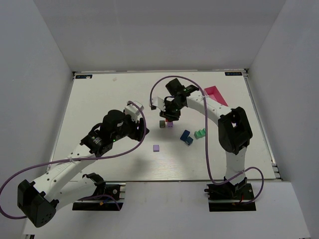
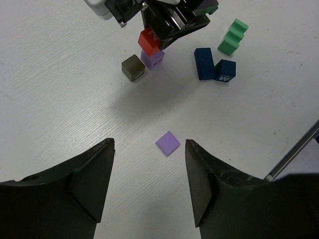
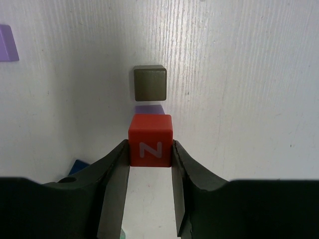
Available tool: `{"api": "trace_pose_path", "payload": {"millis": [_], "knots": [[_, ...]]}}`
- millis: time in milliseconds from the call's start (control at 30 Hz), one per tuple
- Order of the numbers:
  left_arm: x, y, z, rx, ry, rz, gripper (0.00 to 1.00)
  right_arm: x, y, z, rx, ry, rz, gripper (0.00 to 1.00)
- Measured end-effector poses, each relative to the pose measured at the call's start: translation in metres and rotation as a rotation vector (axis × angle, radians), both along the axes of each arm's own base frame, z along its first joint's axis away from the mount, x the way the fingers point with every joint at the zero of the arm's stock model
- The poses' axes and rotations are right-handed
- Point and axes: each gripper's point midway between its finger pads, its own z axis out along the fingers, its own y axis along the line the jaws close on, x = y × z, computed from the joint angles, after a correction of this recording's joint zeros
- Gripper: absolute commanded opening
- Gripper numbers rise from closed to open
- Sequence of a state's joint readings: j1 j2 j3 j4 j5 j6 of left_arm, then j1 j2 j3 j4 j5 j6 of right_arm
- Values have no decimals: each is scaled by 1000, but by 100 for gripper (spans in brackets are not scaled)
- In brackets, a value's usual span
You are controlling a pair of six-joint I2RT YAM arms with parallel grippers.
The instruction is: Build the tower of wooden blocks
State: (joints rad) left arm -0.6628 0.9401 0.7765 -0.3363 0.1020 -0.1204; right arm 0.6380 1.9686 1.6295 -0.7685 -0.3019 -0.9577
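Letter N on red block, W on blue block

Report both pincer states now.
Left pincer: open, empty, over the table, left of the loose lilac block.
Right pincer: shut on the red block.

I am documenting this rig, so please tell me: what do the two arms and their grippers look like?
The left arm and right arm have white links with bulky black joint housings. A thin purple cable loops along each arm. The left gripper and right gripper each have two matte black, tapering fingers.
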Motion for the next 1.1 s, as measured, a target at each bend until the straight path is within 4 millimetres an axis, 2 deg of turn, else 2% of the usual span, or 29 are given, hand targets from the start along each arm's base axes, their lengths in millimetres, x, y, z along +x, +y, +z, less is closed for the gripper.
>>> {"api": "trace_pose_path", "payload": {"millis": [400, 733, 933, 1100], "knots": [[-1, -1, 0, -2, 1, -4, 69, 0, -3, -3, -22, -16, 45, 6], [0, 0, 0, -4, 2, -3, 69, -3, -3, -18, -53, 10, 91, 6], [1, 1, 0, -4, 2, -1, 69, 4, 4, -11, -37, -7, 94, 6], [1, 1, 0, -4, 2, -1, 69, 3, 6, -13, -38, -3, 96, 6]]}}
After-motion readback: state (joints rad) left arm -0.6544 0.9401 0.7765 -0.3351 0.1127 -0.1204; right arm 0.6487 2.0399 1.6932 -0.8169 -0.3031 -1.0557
